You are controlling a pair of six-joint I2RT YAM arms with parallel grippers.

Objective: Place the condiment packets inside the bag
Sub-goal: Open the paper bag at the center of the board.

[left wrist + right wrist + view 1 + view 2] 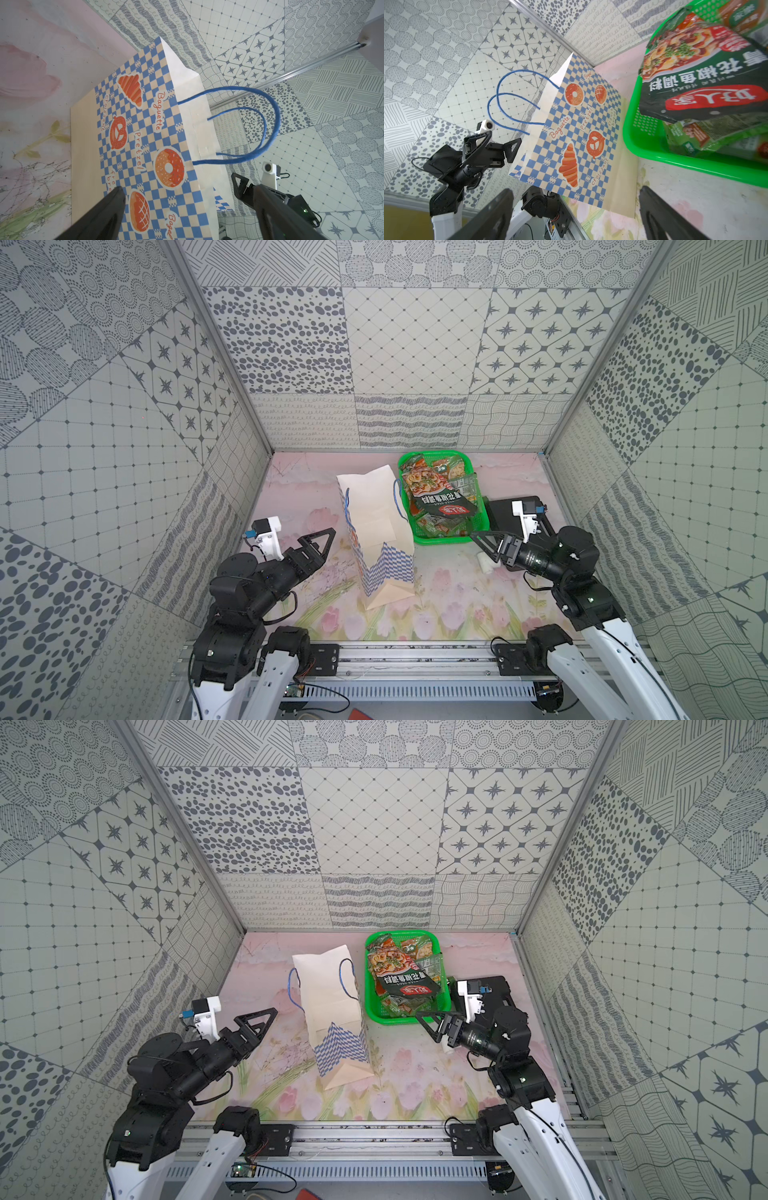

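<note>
packets (432,493) fill green basket (436,540) beside standing bag (374,510); left claw (323,542) and right claw (481,548) open, empty

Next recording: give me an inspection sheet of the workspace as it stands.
Surface: floral tabletop, small dark specks.
Job's things: bag upright, mouth open; condiment packets piled in green basket beside it.
Clutter: small white object by right gripper; black flat object behind it.
Grippers: left gripper and right gripper open, empty.
Cables: black cable loops by left arm, free.
Surroundings: patterned wall panels; metal rail in front.
</note>
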